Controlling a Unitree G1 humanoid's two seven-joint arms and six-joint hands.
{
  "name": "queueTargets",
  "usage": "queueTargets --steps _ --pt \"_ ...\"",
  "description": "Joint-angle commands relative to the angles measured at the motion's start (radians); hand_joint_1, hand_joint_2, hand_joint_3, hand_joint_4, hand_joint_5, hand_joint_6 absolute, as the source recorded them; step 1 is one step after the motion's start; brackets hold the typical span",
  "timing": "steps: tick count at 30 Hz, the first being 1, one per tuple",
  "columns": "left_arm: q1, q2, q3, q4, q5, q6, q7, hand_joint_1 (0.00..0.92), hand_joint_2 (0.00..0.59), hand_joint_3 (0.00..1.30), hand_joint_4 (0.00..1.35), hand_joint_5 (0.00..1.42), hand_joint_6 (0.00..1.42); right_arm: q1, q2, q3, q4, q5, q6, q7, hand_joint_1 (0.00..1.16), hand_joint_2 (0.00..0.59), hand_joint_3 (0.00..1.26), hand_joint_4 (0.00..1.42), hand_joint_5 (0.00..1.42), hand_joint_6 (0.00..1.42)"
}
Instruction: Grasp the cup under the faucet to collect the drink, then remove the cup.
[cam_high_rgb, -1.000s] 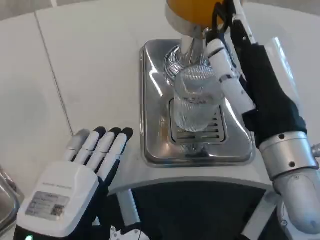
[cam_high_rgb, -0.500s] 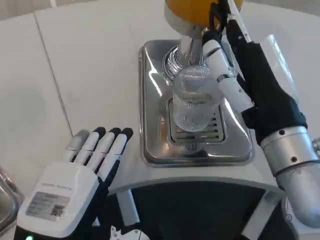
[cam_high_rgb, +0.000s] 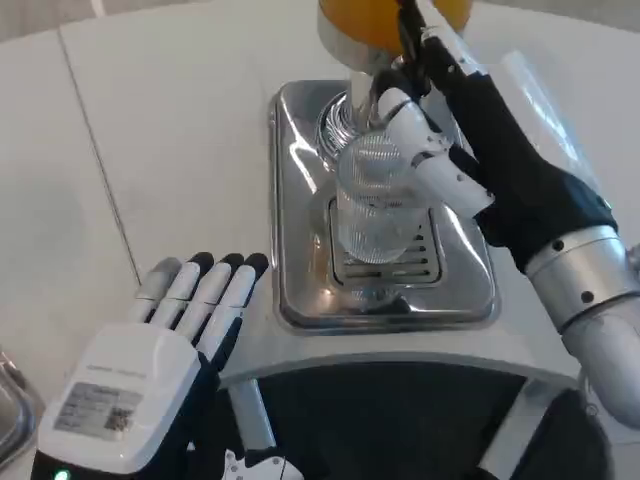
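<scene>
Cup (cam_high_rgb: 375, 200) at 12 o'clock on the drip tray (cam_high_rgb: 300, 290) under the faucet (cam_high_rgb: 362, 85), looks empty; right robot hand (cam_high_rgb: 455, 140) grips it, left robot hand (cam_high_rgb: 175, 330) wide above desk (cam_high_rgb: 150, 150); filling and removal remain.

A clear ribbed plastic cup (cam_high_rgb: 375, 200) stands on a glossy, mirror-polished metal tray (cam_high_rgb: 300, 200). The table (cam_high_rgb: 170, 130) is smooth matt white. The faucet (cam_high_rgb: 358, 95) is shiny metal.
</scene>
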Motion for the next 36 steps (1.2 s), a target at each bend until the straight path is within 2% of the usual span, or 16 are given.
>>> queueTargets --steps 1,8,12,17,21,25,36 --pt "-0.008 -0.012 -0.015 0.010 0.003 0.000 0.001 0.000 0.043 0.00 0.00 0.00 0.00 -0.023 -0.042 0.040 0.011 -0.043 0.012 0.063 0.00 0.546 0.07 0.00 0.00 0.00" --pt "-0.049 -0.033 -0.033 0.030 0.020 0.018 0.001 0.000 0.043 0.00 0.00 0.00 0.00 -0.075 -0.110 0.081 0.036 -0.163 -0.002 0.137 0.00 0.556 0.11 0.01 0.00 0.00" --pt "-0.057 -0.031 -0.039 0.039 0.021 0.021 0.003 0.000 0.043 0.00 0.00 0.00 0.00 -0.102 -0.124 0.099 0.039 -0.202 -0.003 0.182 0.00 0.556 0.12 0.01 0.00 0.01" --pt "-0.087 -0.042 -0.044 0.071 0.024 0.036 0.011 0.000 0.043 0.00 0.00 0.00 0.00 -0.114 -0.119 0.099 0.025 -0.234 0.002 0.228 0.00 0.562 0.12 0.01 0.00 0.01" --pt "-0.194 -0.061 -0.056 0.156 0.031 0.075 0.019 0.000 0.043 0.00 0.00 0.00 0.00 -0.099 -0.096 0.078 -0.002 -0.231 0.016 0.243 0.00 0.564 0.08 0.01 0.00 0.00" --pt "-0.267 -0.062 -0.072 0.211 0.035 0.094 0.033 0.000 0.042 0.00 0.00 0.00 0.00 -0.082 -0.094 0.076 -0.020 -0.238 0.010 0.249 0.00 0.568 0.07 0.01 0.00 0.01" --pt "-0.328 -0.072 -0.113 0.268 0.017 0.127 0.045 0.000 0.044 0.00 0.00 0.00 0.01 -0.079 -0.094 0.075 -0.023 -0.241 0.007 0.263 0.00 0.572 0.07 0.00 0.00 0.02"
